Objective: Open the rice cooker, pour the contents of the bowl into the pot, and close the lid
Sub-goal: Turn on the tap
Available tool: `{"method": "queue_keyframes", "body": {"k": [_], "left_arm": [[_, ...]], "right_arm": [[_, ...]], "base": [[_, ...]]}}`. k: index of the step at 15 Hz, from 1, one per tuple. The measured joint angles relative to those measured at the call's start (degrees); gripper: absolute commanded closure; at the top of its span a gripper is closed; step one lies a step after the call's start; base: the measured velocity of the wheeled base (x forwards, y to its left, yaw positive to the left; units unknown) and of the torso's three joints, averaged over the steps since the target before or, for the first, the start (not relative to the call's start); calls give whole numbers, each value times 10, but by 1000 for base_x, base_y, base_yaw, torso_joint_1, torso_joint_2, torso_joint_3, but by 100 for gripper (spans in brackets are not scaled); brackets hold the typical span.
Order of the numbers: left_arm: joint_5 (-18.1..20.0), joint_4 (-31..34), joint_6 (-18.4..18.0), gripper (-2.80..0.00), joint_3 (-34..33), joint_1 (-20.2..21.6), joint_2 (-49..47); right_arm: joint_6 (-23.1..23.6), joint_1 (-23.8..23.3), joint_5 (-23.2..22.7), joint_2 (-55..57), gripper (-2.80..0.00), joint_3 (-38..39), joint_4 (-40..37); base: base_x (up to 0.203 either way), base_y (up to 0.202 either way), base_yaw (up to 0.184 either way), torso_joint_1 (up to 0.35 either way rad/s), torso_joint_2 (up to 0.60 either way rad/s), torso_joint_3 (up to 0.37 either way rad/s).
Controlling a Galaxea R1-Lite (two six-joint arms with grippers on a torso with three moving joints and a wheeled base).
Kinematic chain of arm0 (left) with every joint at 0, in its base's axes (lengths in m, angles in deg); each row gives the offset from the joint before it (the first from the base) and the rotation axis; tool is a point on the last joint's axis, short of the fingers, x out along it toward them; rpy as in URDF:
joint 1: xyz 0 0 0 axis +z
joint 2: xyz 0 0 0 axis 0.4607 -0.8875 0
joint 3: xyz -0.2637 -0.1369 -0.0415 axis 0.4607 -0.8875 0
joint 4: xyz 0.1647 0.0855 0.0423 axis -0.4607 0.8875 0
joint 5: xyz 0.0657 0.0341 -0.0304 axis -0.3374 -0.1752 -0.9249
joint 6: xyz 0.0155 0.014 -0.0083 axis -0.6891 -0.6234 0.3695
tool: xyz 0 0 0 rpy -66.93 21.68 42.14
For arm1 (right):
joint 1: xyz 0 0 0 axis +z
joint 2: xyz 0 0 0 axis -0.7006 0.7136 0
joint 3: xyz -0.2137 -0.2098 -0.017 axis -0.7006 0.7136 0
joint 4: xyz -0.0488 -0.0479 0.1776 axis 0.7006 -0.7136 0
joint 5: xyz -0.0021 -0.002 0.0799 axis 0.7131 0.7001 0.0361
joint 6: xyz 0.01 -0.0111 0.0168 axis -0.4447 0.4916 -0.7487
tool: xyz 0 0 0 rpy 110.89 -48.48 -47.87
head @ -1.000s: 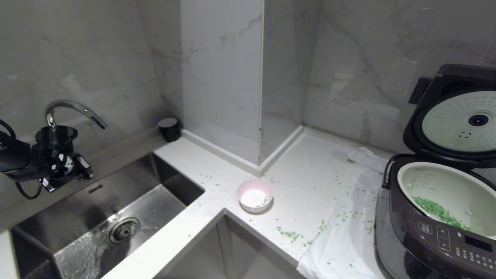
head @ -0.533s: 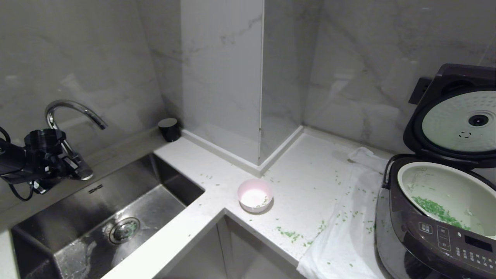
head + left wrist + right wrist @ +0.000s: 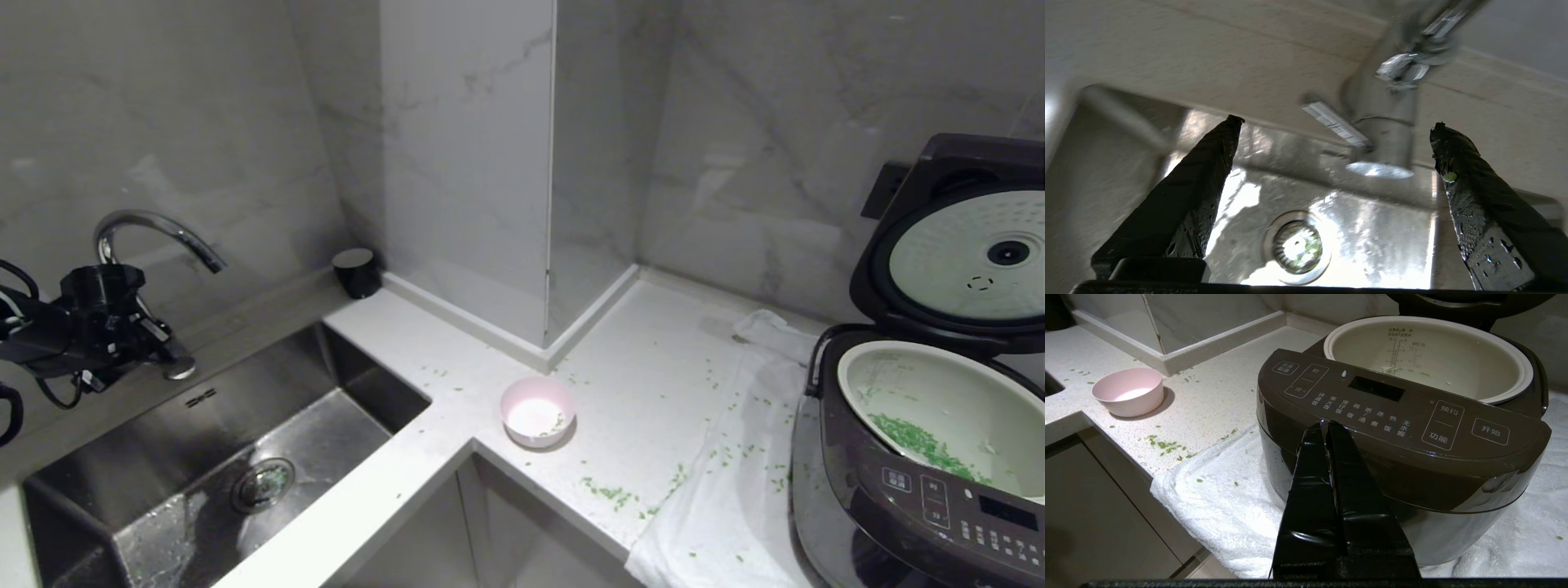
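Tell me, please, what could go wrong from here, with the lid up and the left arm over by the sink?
1. The lid is not yet closed; green bits on the towel and counter might reach the cooker's rim.
2. The open left gripper hangs beside the faucet above the sink, so its swing back may clip the spout.
3. That path passes the bowl, which could be knocked.
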Motion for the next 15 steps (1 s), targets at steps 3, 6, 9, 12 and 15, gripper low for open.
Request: {"method": "queue_keyframes", "body": {"k": [3,6,9,12,15], "left_arm": [[-1,2,0,-280,14,3,-16],[0,2,-2,-280,18,10,-25],[0,1,-2,0,28,17,-30],[-6,1,0,0,44,21,-38],[-6,1,0,0,48,23,-42]], "right_arm": [[0,0,0,0,0,0,0],[0,0,0,0,0,0,0],[0,0,0,0,0,0,0],[0,0,0,0,0,0,0],[0,0,0,0,0,0,0]], "base": [[0,0,0,0,0,0],[0,0,0,0,0,0],[0,0,0,0,0,0],[0,0,0,0,0,0],[0,0,0,0,0,0]]}}
